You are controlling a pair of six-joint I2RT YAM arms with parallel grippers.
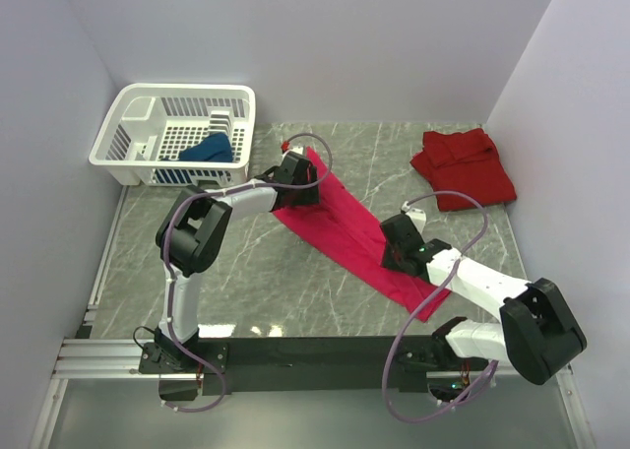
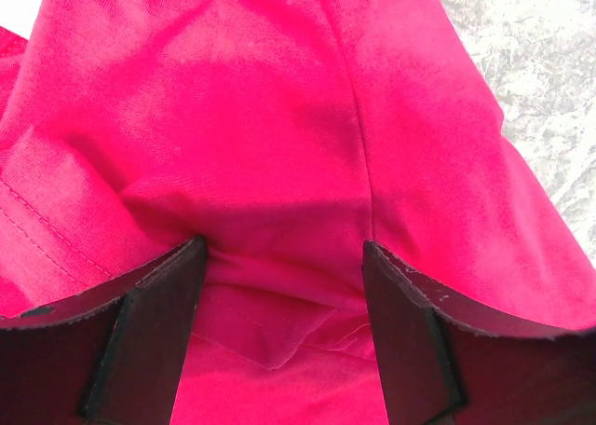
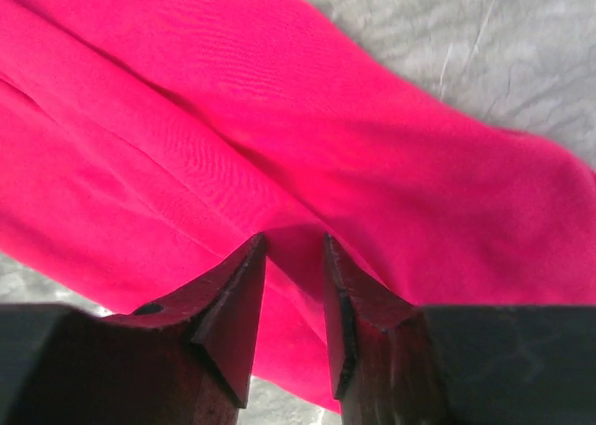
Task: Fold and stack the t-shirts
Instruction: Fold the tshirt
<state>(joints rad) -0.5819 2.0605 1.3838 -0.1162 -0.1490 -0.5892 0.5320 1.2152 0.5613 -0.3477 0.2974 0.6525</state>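
Marbled grey tabletop point(image 1: 256, 272) carries the work. My left gripper point(image 2: 284, 257) stands wide, its jaws straddling a raised fold of the magenta t-shirt point(image 1: 345, 237) near the tabletop's far middle; it does not grip. My right gripper point(image 3: 293, 257), jaws narrowly parted, presses into the same shirt's near end. The cloth is soft and limp, best pinched at hems. The darker red t-shirt point(image 1: 463, 165) lies at the far right corner, the dark blue t-shirt point(image 1: 209, 151) in the white basket point(image 1: 128, 124), far left.

Robot lab test cell, plain white walls point(image 1: 295, 35), marble-patterned table point(image 1: 256, 272), aluminium rail point(image 1: 98, 355)
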